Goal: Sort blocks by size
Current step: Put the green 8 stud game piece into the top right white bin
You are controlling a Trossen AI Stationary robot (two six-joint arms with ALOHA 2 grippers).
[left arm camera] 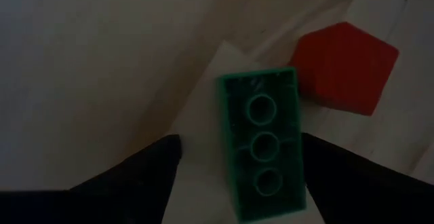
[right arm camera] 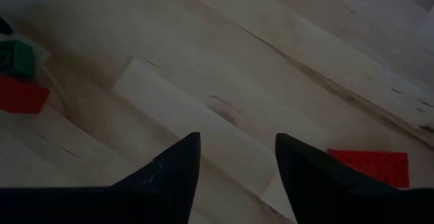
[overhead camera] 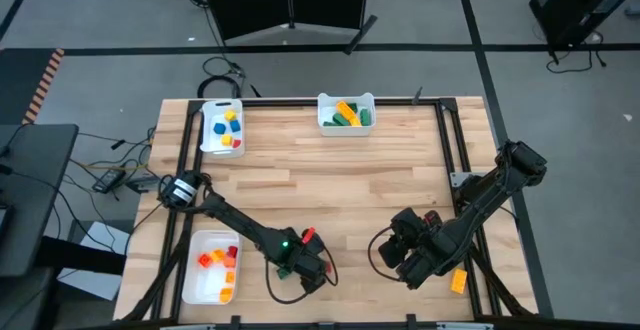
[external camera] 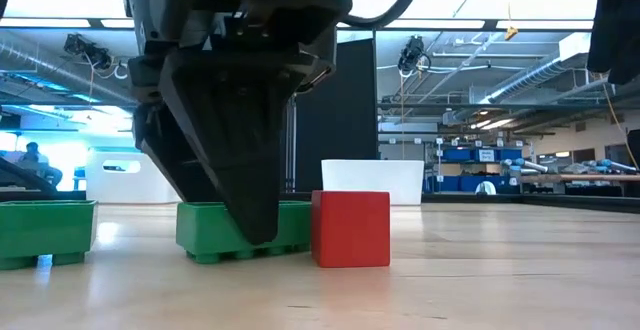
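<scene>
The left gripper (left arm camera: 237, 176) stands low at the table's near edge, fingers (left arm camera: 146, 173) spread either side of an upside-down green plastic brick (left arm camera: 262, 146), not yet clamped; this straddle suits a pick-up. A red plastic cube (left arm camera: 344, 66) lies just beside the brick. Farther right, the right gripper (right arm camera: 237, 176) hovers over bare wooden tabletop (right arm camera: 224, 81), fingers apart and holding nothing, near a flat red studded plate (right arm camera: 369, 164).

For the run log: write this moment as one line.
left gripper: open, fingers straddle green block | red block: beside it | right gripper: open, empty
</scene>
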